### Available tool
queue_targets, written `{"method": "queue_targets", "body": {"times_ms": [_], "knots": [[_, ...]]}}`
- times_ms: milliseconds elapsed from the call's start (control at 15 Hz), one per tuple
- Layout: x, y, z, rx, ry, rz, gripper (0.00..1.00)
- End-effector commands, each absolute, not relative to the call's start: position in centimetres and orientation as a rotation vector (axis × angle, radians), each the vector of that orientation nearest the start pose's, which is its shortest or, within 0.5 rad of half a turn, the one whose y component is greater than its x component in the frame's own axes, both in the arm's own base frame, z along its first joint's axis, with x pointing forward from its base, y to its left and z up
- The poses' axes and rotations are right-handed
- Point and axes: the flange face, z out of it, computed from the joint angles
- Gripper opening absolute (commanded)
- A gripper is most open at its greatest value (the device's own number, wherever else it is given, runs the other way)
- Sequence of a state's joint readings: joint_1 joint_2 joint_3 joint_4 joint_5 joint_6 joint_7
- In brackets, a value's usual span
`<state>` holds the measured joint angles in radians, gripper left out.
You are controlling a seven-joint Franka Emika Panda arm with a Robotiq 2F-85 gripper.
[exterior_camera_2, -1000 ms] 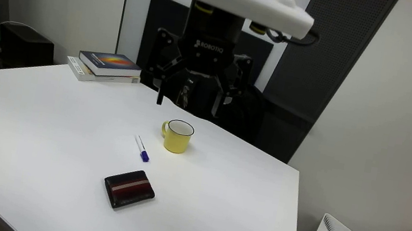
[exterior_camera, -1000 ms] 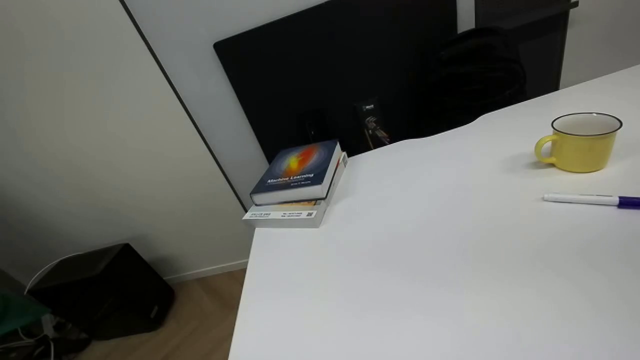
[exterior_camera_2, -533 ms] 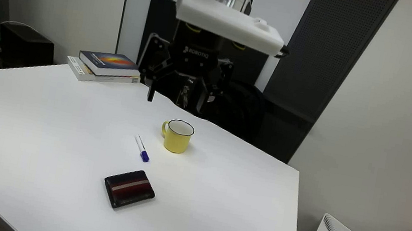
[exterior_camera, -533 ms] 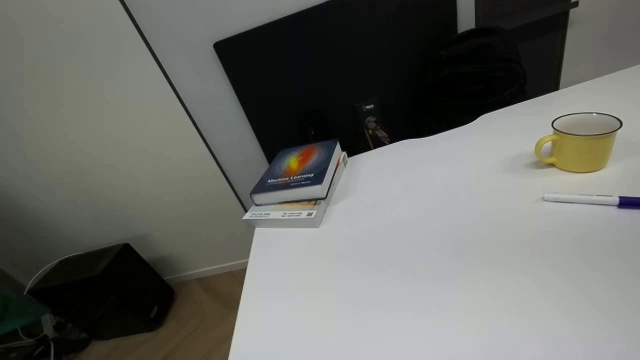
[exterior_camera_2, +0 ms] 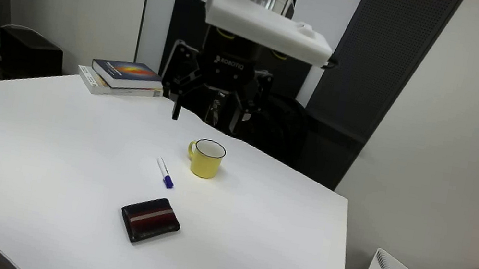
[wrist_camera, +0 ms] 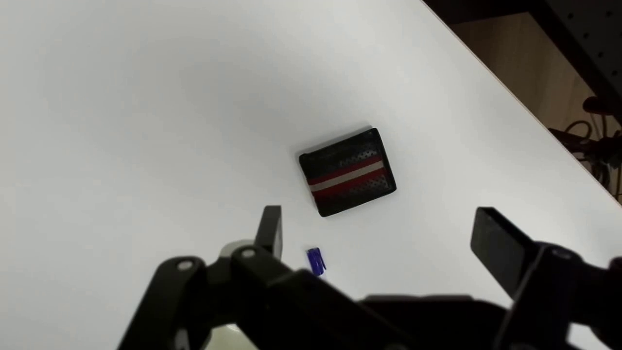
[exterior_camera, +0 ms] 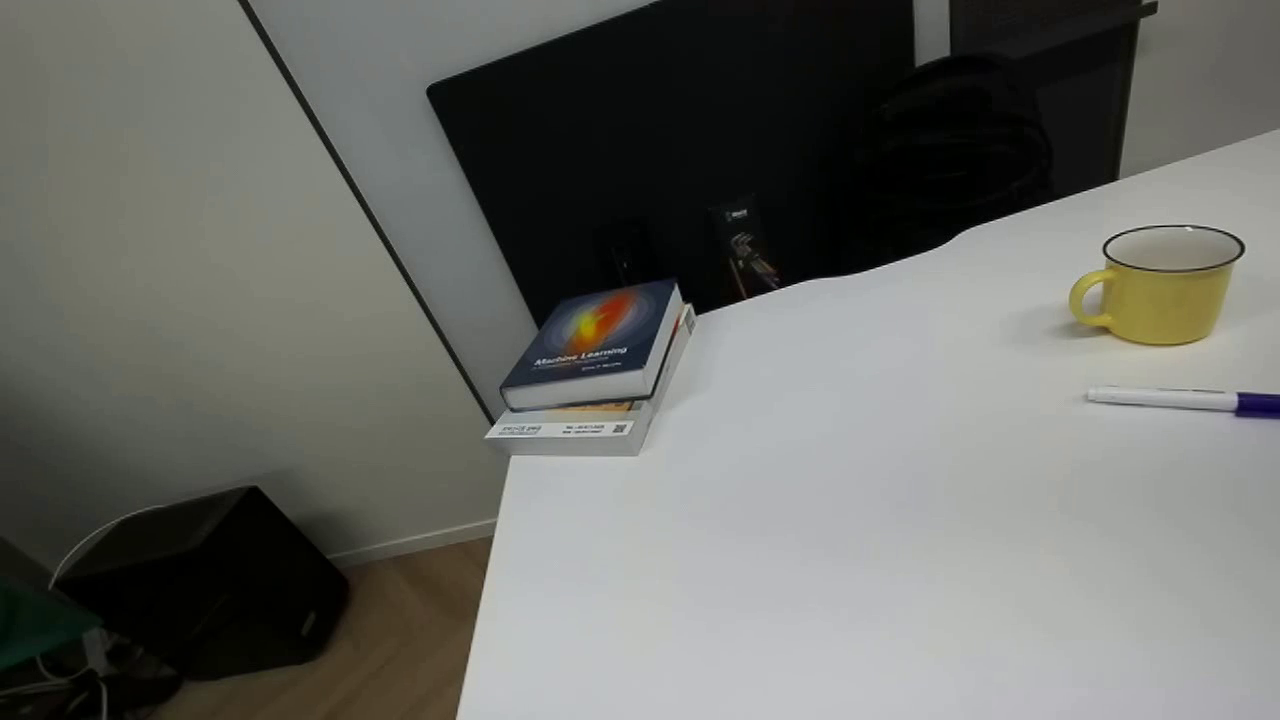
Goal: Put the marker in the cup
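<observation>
Currently the black 2-finger gripper (exterior_camera_2: 204,122) hangs spread wide, empty. Slim white dark-blue-capped marker (exterior_camera: 1184,400) lies on white table (exterior_camera_2: 250,243), near short yellow black-rimmed mug (exterior_camera: 1168,300). Risk: misaligned descent could clip mug or roll marker.

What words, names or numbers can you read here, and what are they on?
"Machine Learning", on the top book
"ROBOTIQ", on the gripper
Too small or blurred to read:
finer lines on that book
label on the white item under it
mark on the dark packet
mark on the black box
any print on the marker
No readable numbers.
</observation>
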<state>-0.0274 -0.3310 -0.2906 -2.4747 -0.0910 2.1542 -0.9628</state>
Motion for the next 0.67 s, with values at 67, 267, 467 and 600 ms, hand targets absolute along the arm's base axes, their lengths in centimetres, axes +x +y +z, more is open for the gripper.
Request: {"method": "queue_targets", "body": {"times_ms": [67,267,467,600], "knots": [[41.0,-13.9,40.8,-2.932,-1.087,-0.015,1.0],[42.2,-13.7,37.9,-2.873,-1.125,0.066,1.0],[43.7,-13.8,34.7,-2.839,-1.148,0.13,1.0],[45.4,-13.5,32.2,-2.818,-1.207,0.171,1.0]]}}
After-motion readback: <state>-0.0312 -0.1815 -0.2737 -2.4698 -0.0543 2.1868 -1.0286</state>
